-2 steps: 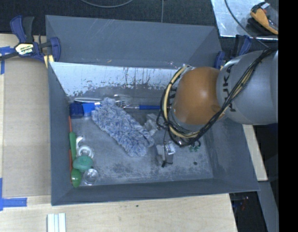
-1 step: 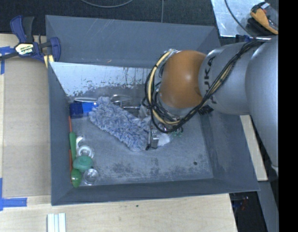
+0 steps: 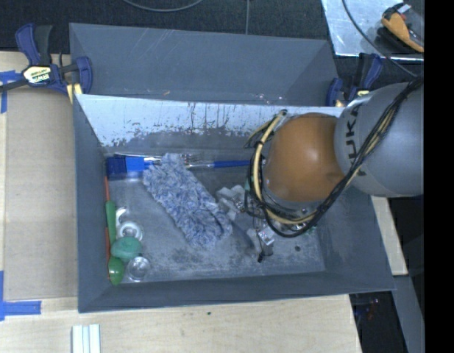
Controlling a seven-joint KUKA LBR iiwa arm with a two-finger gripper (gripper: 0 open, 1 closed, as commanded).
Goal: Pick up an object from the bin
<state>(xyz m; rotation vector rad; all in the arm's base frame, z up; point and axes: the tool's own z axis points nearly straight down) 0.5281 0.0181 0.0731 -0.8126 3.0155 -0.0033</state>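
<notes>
Grey arm (image 3: 388,145) (marked "KU…") hangs, pincer (image 3: 263,247) seemingly beside blue-grey cloth (image 3: 184,201).

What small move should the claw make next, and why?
Probably nudge the claw toward the view's left, onto the blue-grey fuzzy cloth. The claw sits over what looks like bare bin floor, just right of the cloth's lower end. The cloth is the nearest large thing, so a short sideways shift seems enough.

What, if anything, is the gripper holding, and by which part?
It cannot be told; the gripper hangs just right of the crumpled blue-grey cloth.
</notes>
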